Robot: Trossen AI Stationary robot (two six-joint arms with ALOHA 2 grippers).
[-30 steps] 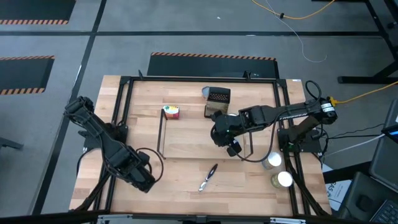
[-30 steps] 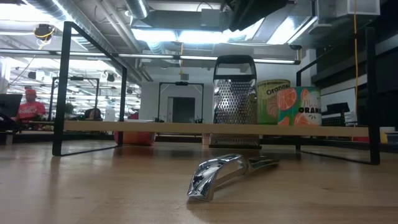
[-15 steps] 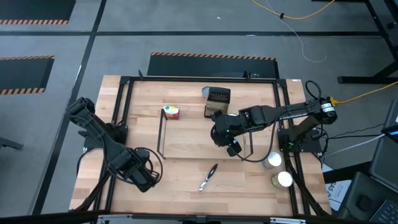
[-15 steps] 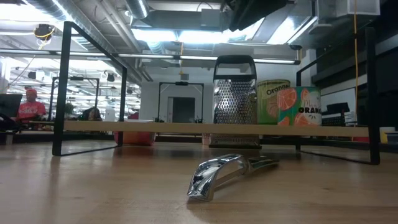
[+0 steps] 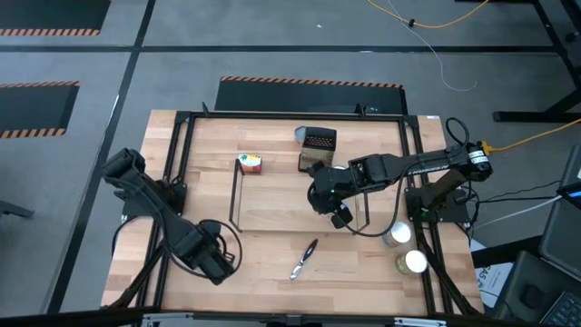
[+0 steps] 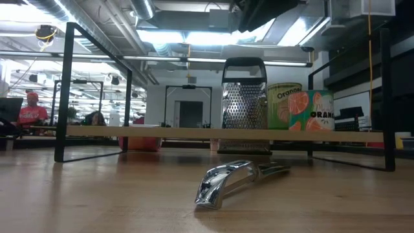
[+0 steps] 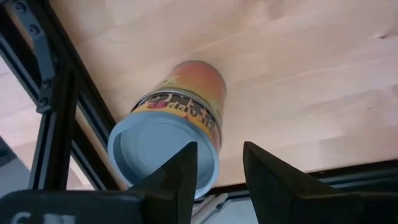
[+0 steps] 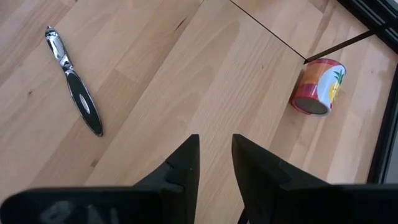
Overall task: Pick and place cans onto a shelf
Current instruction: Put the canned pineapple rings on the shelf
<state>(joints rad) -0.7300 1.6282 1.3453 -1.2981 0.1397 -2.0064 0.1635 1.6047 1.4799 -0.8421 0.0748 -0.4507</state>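
Robotics lab / industrial test floor, not a home or shop.

Grey concrete floor [image 5: 82, 68] with orange-black hazard tape [image 5: 309, 83] marking zones; loose yellow cable [image 5: 536, 136] and white cable [image 5: 436, 54] trailing across it; light wooden table [image 5: 272, 200] boxed in a black metal frame [image 5: 182, 127] with two dark robot arms mounted at its sides; the low view shows an open hall behind: exposed ceiling pipes [image 6: 123, 26], strip lights [image 6: 194, 37], desks and a person in red [image 6: 29, 111] far off at left; more black equipment at the right edge [image 5: 554, 254].
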